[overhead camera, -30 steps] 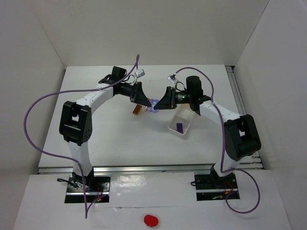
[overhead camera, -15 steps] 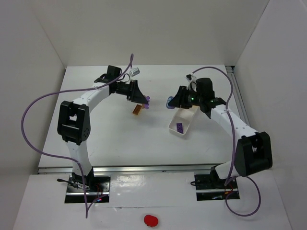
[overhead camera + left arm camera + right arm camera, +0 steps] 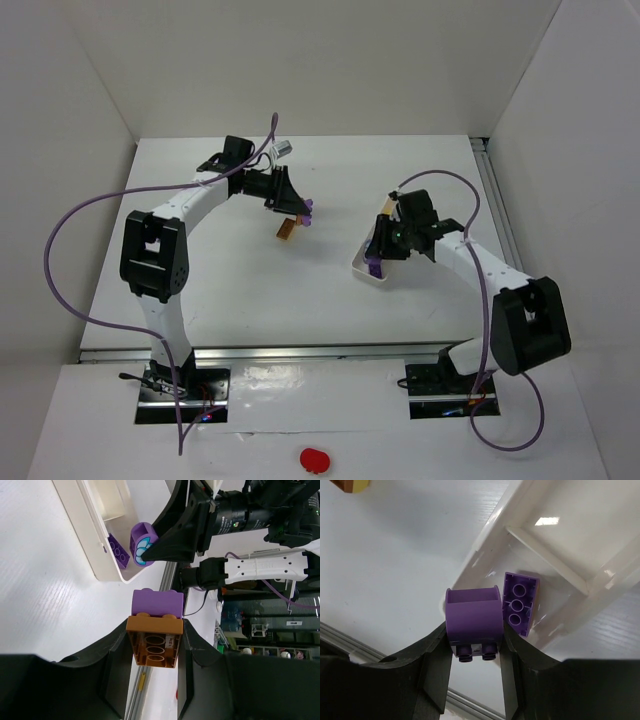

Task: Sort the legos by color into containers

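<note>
The left tool (image 3: 154, 630) is clenched on an orange brick (image 3: 153, 645), onto which a small purple brick (image 3: 156, 601) is stuck. The pair is held in the air above the table (image 3: 230, 290), so these 2 colours are judged not yet separated or sorted. Near it, a loose orange brick (image 3: 286, 231) is left lying on the table. Further right, the right tool (image 3: 472, 637) is closed around a curved purple brick (image 3: 472, 616), which is held over the rim of the tray (image 3: 487, 540) and not yet let go. 1 flat purple brick (image 3: 520, 601) is already lodged inside that tray. Only 1 tray can be seen, and only a small part of the sorting is judged done. The table is white, smooth and slightly glossy. It is enclosed by plain white walls (image 3: 330, 60) on 3 sides, and purple cables (image 3: 70, 260) are looped from the arms.
</note>
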Tool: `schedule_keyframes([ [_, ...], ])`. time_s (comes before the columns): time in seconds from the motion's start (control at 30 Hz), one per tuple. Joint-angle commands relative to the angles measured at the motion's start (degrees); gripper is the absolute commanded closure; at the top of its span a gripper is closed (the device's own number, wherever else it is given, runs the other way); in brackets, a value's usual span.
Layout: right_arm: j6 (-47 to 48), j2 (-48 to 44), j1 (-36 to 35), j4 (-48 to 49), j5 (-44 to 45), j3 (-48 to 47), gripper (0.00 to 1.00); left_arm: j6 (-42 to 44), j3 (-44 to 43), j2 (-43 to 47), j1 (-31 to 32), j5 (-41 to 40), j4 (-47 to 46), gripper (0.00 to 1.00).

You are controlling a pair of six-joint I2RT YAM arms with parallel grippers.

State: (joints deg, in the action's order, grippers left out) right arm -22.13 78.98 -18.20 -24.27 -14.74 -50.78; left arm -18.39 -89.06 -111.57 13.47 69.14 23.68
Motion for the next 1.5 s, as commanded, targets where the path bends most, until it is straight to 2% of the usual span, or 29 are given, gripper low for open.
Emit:
schedule_keyframes([
  [0.0,1.0,1.5,-0.6,0.9,-0.3,0.2,0.93,-0.4,-2.1,-0.6,0.1,0.8,-1.4,1.00],
  [0.13,1.0,4.2,-1.8,1.4,-0.3,-0.8,0.92,-0.4,-1.6,-0.6,0.1,0.8,-1.4,1.00],
  [0.23,2.1,5.3,-3.2,0.3,1.1,-1.9,0.55,-0.4,-1.6,-0.6,0.1,0.3,-1.4,1.00],
  [0.27,2.1,4.8,-3.9,-0.2,2.4,-1.9,0.28,-0.4,-1.0,-0.6,0.1,0.3,-1.4,1.00],
  [0.33,2.1,1.9,-4.4,-0.2,3.9,-1.9,0.14,-0.4,-1.0,-0.6,0.1,0.3,-1.4,1.00],
  [0.37,2.1,0.8,-4.4,-0.2,5.1,-1.9,0.13,-0.4,-1.0,-0.6,0.1,0.3,-1.4,1.00],
  [0.47,2.1,-1.3,-4.4,-0.2,8.0,-1.9,0.23,-0.4,-1.0,-1.1,0.1,0.3,-1.4,1.00],
  [0.5,1.6,-1.9,-4.4,-0.2,8.6,-1.9,0.30,-0.4,-1.0,-1.1,0.1,0.3,-1.4,1.00],
  [0.53,1.6,-1.9,-4.4,-0.2,8.6,-1.9,0.42,-0.4,-1.6,-1.6,0.8,0.3,-1.4,1.00],
  [0.67,1.0,-1.9,-4.9,-0.8,10.4,-2.4,0.75,-0.4,-1.6,-1.6,0.8,0.3,-1.4,1.00],
  [0.73,1.0,-1.9,-5.4,-0.8,11.7,-2.9,0.84,-0.4,-1.6,-1.6,0.8,0.3,-1.4,1.00],
  [0.8,1.0,-2.6,-6.0,-0.8,12.4,-3.7,0.88,-0.9,-1.6,-1.1,0.8,0.3,-1.4,1.00],
  [0.9,2.1,-3.7,-6.5,0.7,11.2,-6.8,0.85,-0.9,-2.2,-1.1,1.9,1.4,-1.4,1.00],
  [1.0,2.6,-3.7,-6.5,4.7,3.6,-9.5,0.60,-0.4,-3.3,-1.7,3.1,3.8,-1.4,1.00],
  [1.03,2.6,-3.0,-6.5,5.9,-1.6,-10.3,0.49,-0.4,-3.3,-1.7,3.1,4.6,-1.4,1.00],
  [1.07,2.0,-3.0,-6.5,7.4,-4.7,-11.0,0.28,0.3,-3.3,-1.7,3.8,6.5,-1.4,1.00],
  [1.13,1.0,-0.4,-5.4,12.0,-13.9,-12.7,0.15,1.0,-3.3,-2.2,3.8,8.3,-1.4,1.00],
  [1.27,-0.8,3.0,-4.7,19.2,-24.0,-14.0,0.11,2.2,-3.3,-1.7,4.4,10.9,-1.4,1.00],
  [1.37,-3.5,3.5,-3.5,24.6,-29.4,-12.9,0.16,2.8,-3.3,-1.7,4.4,12.0,-1.4,1.00],
  [1.47,-2.8,5.8,-3.5,23.6,-32.4,-14.5,0.16,2.3,-3.8,-1.7,4.4,11.5,-1.4,1.00],
])
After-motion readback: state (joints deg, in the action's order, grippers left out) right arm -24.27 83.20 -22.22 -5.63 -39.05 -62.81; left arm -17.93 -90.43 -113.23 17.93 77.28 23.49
